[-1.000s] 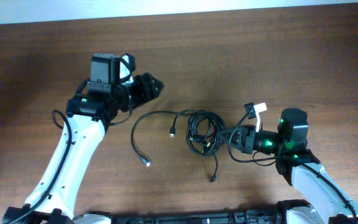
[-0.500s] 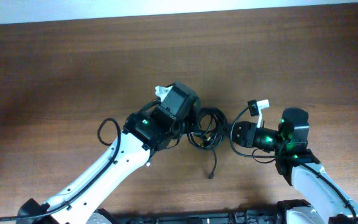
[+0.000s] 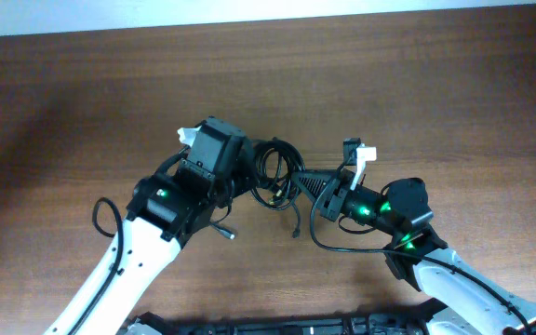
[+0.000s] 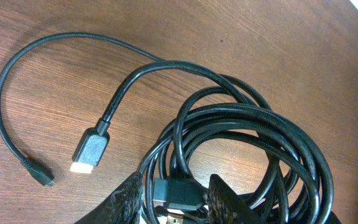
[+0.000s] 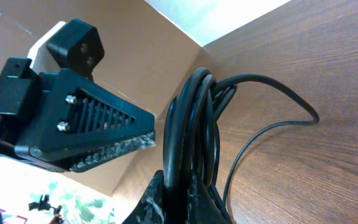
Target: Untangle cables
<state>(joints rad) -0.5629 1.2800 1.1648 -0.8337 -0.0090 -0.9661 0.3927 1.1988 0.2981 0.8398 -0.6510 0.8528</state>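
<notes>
The cables (image 3: 277, 172) are a coiled black bundle at the table's middle. My left gripper (image 3: 249, 186) is at the bundle's left side. In the left wrist view its fingers (image 4: 178, 198) are part open round a black plug and a strand of the cables (image 4: 247, 143). A loose end with a silver-tipped plug (image 4: 91, 152) hangs to the left above the wood. My right gripper (image 3: 307, 180) is shut on the bundle's right side, with several strands pinched between its fingers (image 5: 188, 193). The cables (image 5: 194, 124) rise from them, next to the left gripper (image 5: 92, 124).
The wooden table (image 3: 417, 93) runs back to a white wall strip at the far edge. A thin loose end (image 3: 295, 231) trails toward the front, and another (image 3: 228, 233) is under the left arm. Thick arm cables loop beside each arm.
My left arm swung from the far left onto the bundle, then drew back left. My right gripper moved left with the cables, and the bundle shifted left and farther back.
</notes>
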